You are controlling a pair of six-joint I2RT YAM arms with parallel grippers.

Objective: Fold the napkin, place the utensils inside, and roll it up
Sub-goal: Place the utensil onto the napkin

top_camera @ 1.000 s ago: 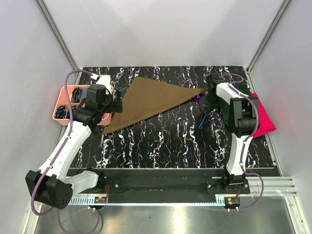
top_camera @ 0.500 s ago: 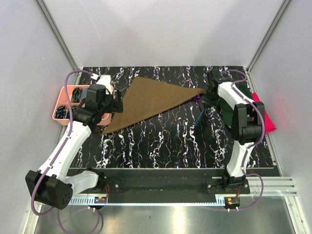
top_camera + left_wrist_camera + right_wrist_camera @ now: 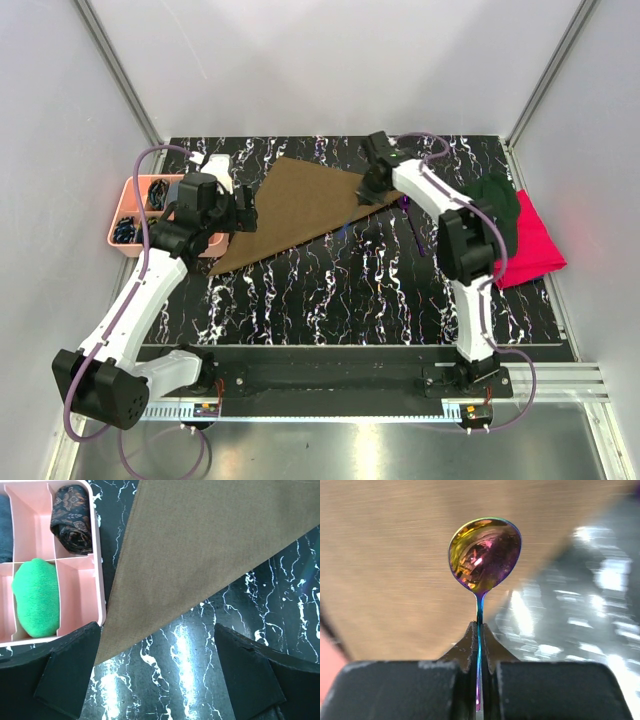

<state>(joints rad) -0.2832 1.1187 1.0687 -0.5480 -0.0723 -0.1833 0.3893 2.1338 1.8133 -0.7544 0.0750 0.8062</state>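
The olive-brown napkin (image 3: 300, 205) lies folded into a triangle on the black marbled table. My right gripper (image 3: 372, 187) hovers over its right corner. In the right wrist view it (image 3: 479, 630) is shut on the thin handle of an iridescent spoon (image 3: 485, 555), whose bowl points away over the napkin (image 3: 385, 570). Another slim utensil lies on the table just in front of that corner. My left gripper (image 3: 240, 212) stands open at the napkin's left edge. In the left wrist view its fingers (image 3: 70, 675) straddle the napkin's near left corner and some bare table, holding nothing.
A pink divided tray (image 3: 118, 222) sits at the left edge, with a green item (image 3: 35, 602) and a patterned roll (image 3: 72, 517) in its compartments. A dark green cap (image 3: 495, 195) and a red cloth (image 3: 535, 245) lie at the right edge.
My right arm has swung left from beside the loose utensil to over the napkin's right corner, carrying the spoon. The left arm has stayed put.
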